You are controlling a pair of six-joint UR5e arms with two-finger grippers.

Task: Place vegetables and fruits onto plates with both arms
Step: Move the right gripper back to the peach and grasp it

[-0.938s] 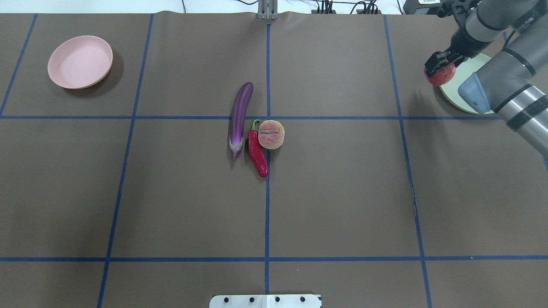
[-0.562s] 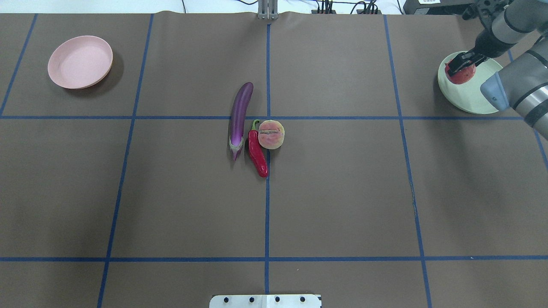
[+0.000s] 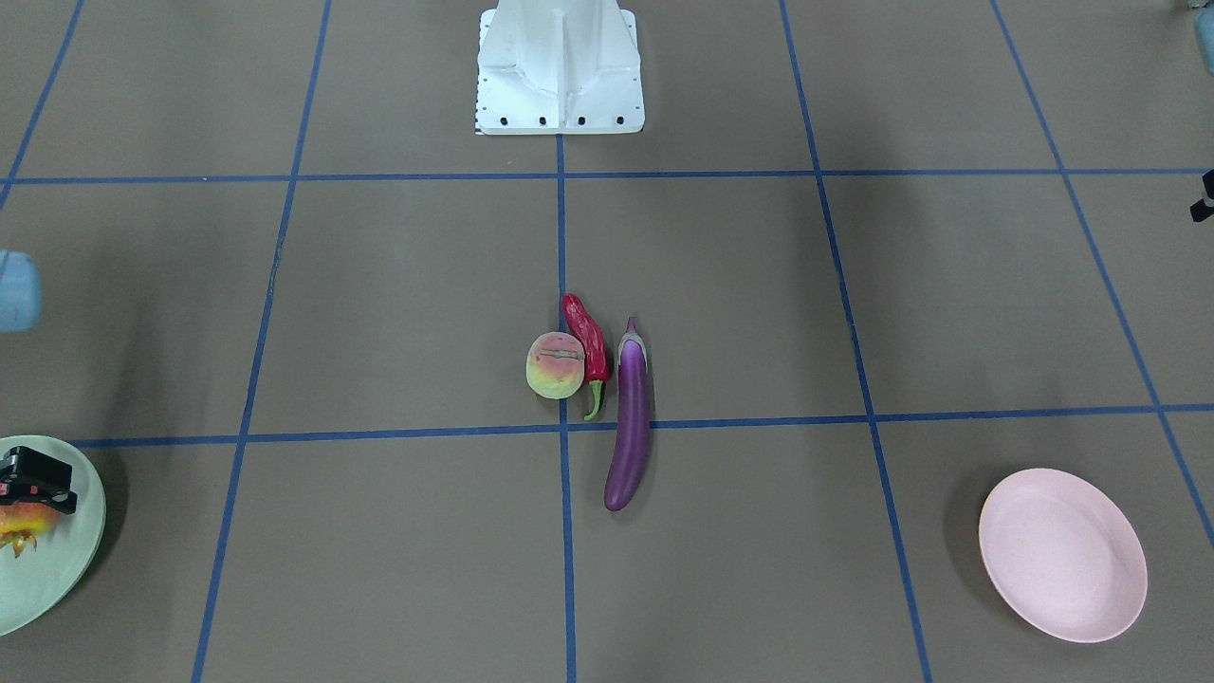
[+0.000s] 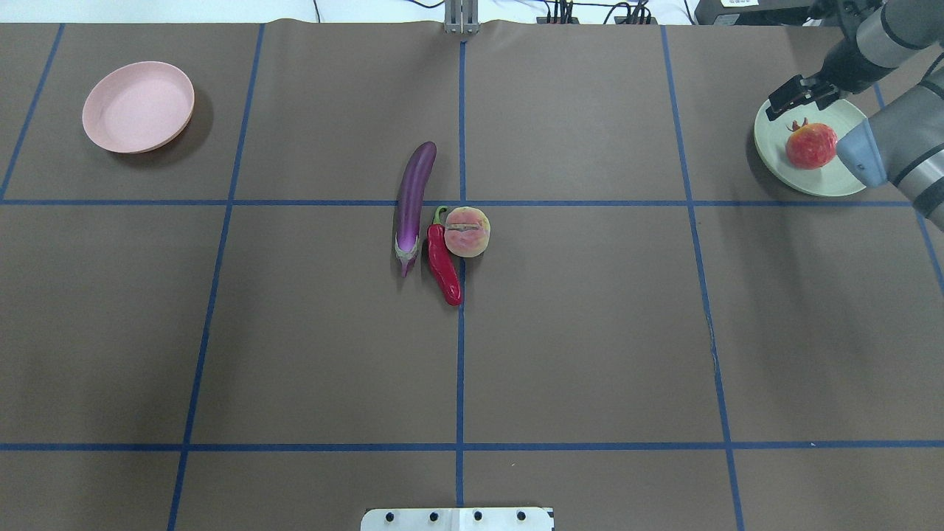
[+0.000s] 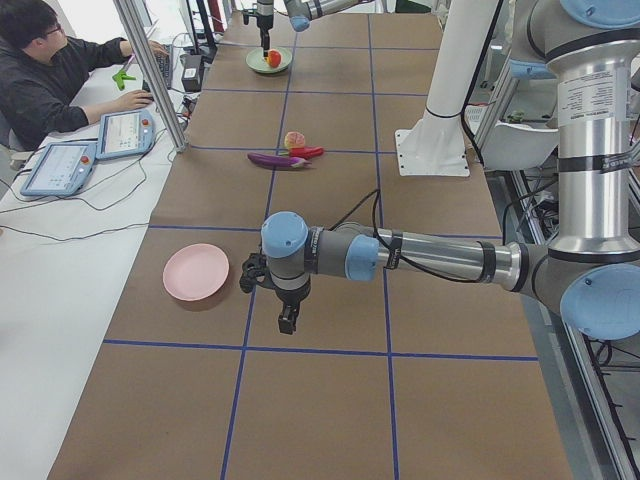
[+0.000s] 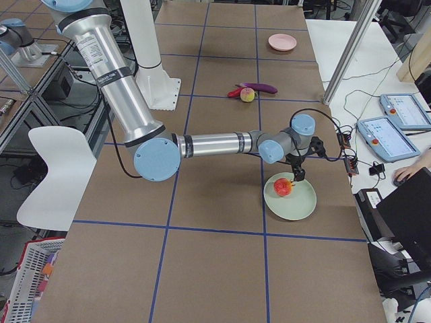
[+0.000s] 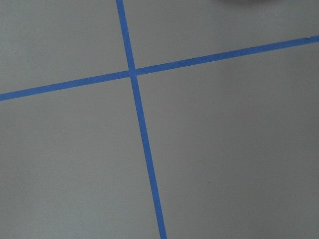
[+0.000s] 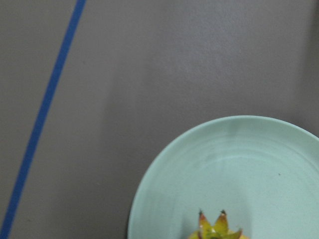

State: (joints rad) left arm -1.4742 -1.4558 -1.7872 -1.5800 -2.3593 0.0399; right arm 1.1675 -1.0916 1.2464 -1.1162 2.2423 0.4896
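The pomegranate (image 4: pixel 811 145) lies free on the mint plate (image 4: pixel 810 183) at the far right, and its crown shows in the right wrist view (image 8: pixel 217 230). My right gripper (image 4: pixel 802 91) is open and empty above the plate's far rim. It also shows in the front view (image 3: pixel 36 472). The eggplant (image 4: pixel 413 199), chili (image 4: pixel 445 269) and peach (image 4: pixel 467 231) lie close together at the table's middle. The pink plate (image 4: pixel 138 107) is empty at the far left. My left gripper (image 5: pixel 287 315) hangs over bare table near the pink plate (image 5: pixel 196 271). I cannot tell whether it is open or shut.
The white base block (image 3: pixel 560 66) stands at the robot's side of the table. Blue tape lines (image 7: pixel 134 74) grid the brown table. An operator (image 5: pixel 50 70) sits with tablets along the table's far side. Cables lie at the far edge.
My right gripper carried the pomegranate over the mint plate and let it go. The pomegranate now rests on the plate and the gripper has opened above it.
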